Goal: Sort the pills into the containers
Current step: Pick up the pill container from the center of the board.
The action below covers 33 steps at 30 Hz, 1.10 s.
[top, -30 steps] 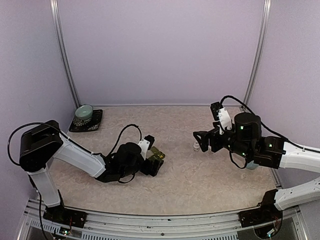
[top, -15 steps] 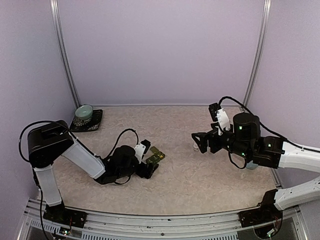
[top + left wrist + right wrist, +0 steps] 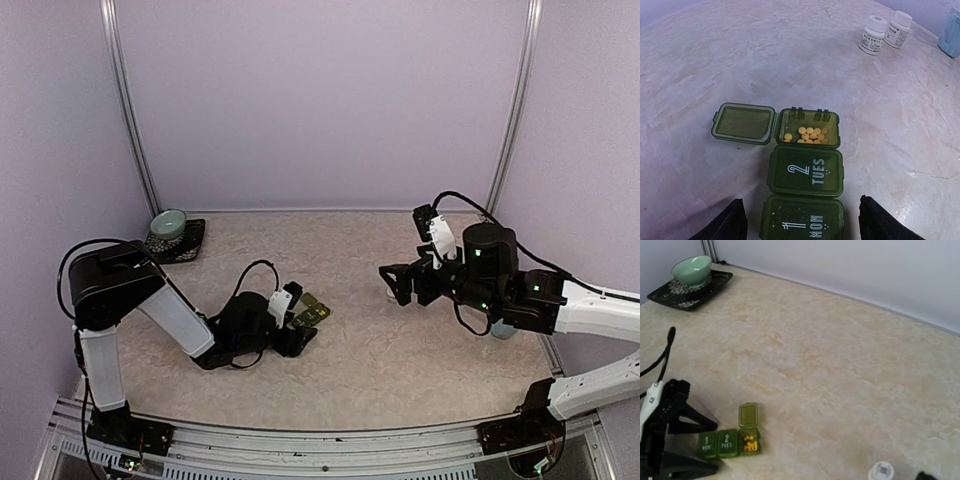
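The containers [image 3: 806,171] are a dark green strip of three joined compartments lying on the table. "1 MON" and "2 TUES" are closed. The third compartment has its lid [image 3: 743,122] flipped open and holds several yellow pills [image 3: 810,135]. My left gripper [image 3: 801,201] is open and empty, with one finger on each side of the MON end, apart from it. The strip also shows in the top view [image 3: 311,312] and in the right wrist view [image 3: 729,443]. My right gripper [image 3: 393,284] hovers open above a white pill bottle [image 3: 392,292].
Two white pill bottles [image 3: 872,34] stand side by side at the right, next to a pale blue mug [image 3: 951,30]. A pale green bowl [image 3: 167,225] sits on a dark tray [image 3: 180,250] in the back left corner.
My left gripper has lowered toward the table, beside the strip with its open end compartment. My right gripper has drifted slightly left.
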Tool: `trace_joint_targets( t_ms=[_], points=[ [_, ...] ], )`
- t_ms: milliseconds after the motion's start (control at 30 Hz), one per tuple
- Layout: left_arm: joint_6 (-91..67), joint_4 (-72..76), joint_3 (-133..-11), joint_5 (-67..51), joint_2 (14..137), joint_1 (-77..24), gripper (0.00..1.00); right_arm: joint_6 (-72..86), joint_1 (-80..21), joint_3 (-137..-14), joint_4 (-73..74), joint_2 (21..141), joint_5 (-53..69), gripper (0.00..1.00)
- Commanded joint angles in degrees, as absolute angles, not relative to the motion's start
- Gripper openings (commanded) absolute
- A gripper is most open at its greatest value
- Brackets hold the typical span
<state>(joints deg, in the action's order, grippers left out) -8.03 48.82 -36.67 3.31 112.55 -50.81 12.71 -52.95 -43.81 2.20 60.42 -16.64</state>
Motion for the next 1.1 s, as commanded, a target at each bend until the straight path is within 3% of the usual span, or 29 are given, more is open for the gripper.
trace_joint_targets(
  t_ms=[0, 433, 1067],
  points=[
    [-6.8, 51.9, -36.9, 0.4, 114.8, -49.9, 0.73, 12.3, -52.2, -45.7, 1.6, 61.0, -16.1, 1.0],
    [-6.6, 52.4, -38.8, -0.3, 117.1, -49.2, 0.66, 12.2, -52.1, -45.8, 1.8, 61.5, -15.8, 1.0],
    [-5.8, 55.0, -38.5, -3.9, 118.2, -48.8, 0.35, 12.5, -51.6, -45.4, 1.5, 61.8, -15.6, 1.0]
  ],
)
